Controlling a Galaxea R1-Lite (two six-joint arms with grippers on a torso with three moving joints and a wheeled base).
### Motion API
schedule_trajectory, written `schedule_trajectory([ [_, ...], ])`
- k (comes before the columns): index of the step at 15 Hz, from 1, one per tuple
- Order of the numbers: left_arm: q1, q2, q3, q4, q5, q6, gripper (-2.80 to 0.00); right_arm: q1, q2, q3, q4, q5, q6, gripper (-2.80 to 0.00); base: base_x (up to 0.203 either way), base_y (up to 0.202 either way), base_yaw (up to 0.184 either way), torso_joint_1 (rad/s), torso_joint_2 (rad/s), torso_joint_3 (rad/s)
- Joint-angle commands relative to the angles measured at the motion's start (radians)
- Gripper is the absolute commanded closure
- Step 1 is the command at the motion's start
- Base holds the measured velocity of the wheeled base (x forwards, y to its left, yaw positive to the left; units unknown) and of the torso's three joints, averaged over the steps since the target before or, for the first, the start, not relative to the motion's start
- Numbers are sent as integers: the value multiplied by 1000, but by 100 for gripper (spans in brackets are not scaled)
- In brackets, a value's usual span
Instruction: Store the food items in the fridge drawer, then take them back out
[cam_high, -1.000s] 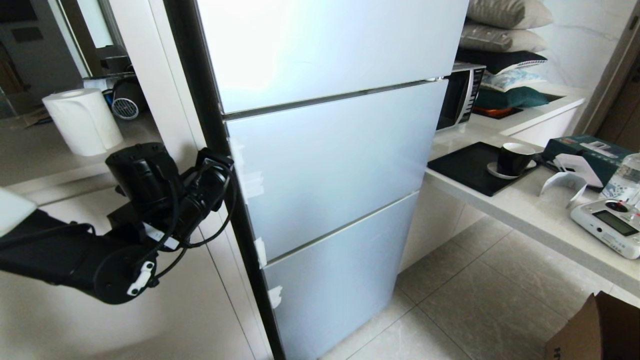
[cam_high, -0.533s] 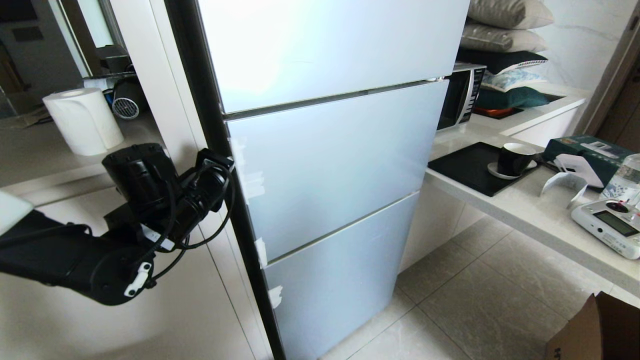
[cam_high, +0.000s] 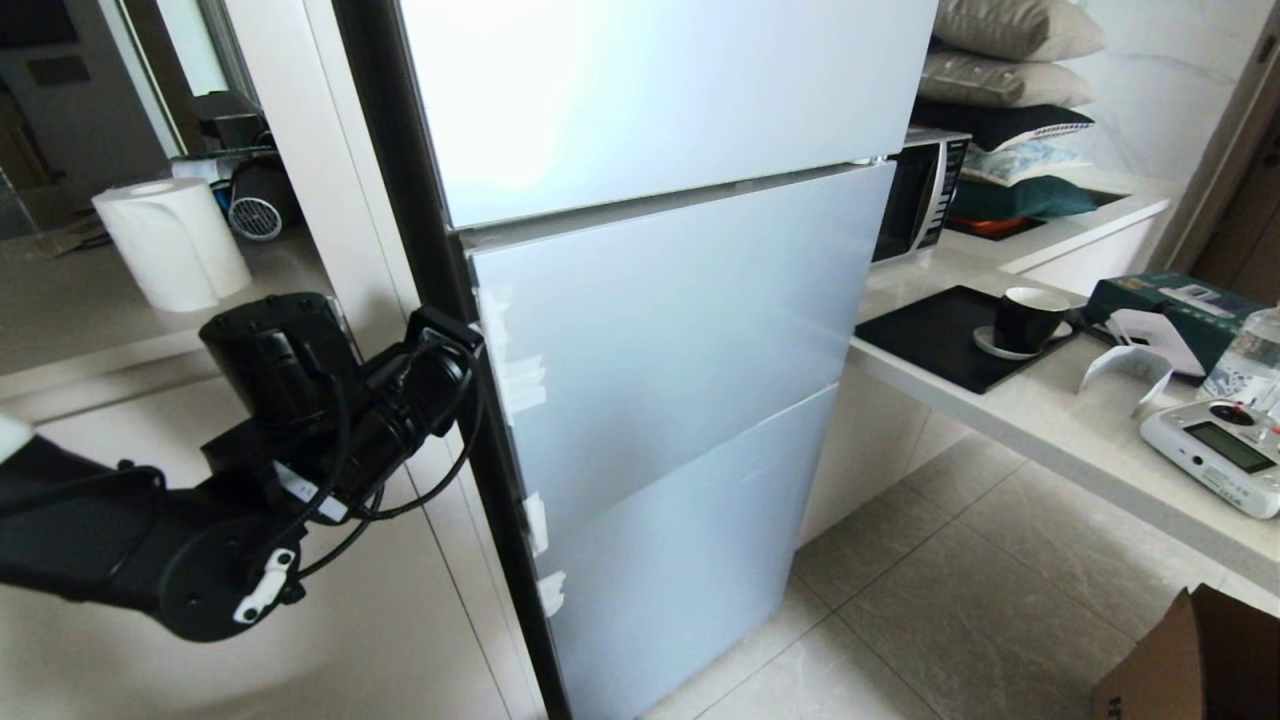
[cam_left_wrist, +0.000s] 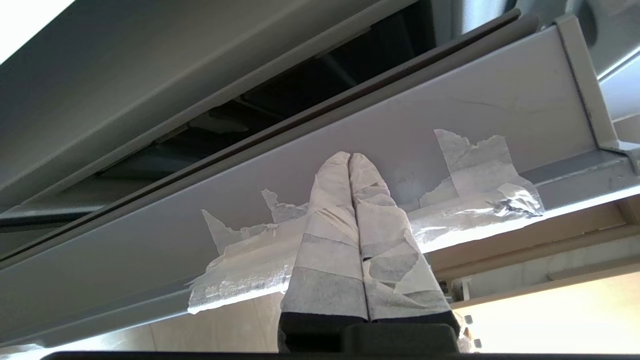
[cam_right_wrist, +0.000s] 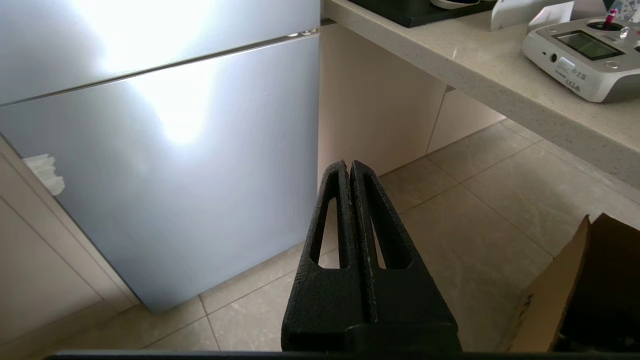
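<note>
Left gripper (cam_left_wrist: 350, 156) at taped side edge of fridge's middle door panel (cam_high: 680, 330) — tape-wrapped fingers (cam_left_wrist: 330, 210) pressed together, tips against edge, nothing held. Panel stood slightly ajar, dark gap beyond fingertips. Right gripper (cam_right_wrist: 349, 165) hung over floor tiles (cam_right_wrist: 475, 210), black fingers together, empty. Fridge drawer, food items — not visible.

The fridge drawer and the food items are hidden inside the pale-blue glossy three-panel fridge (cam_high: 650, 100), whose tape-patched middle panel (cam_high: 680, 330) stands slightly ajar, a dark gap above it.
</note>
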Motion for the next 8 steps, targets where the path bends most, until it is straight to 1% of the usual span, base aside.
schedule_trajectory([
  [1,-14,-32,33,-10,5,-4,0,0,1,0,0,0,-1,0,0,0,0,0,0,0],
  [4,-38,-80,100,-10,5,-5,0,0,1,0,0,0,1,0,0,0,0,0,0,0],
  [8,-103,-144,193,-12,-15,-10,0,0,1,0,0,0,-1,0,0,0,0,0,0,0],
])
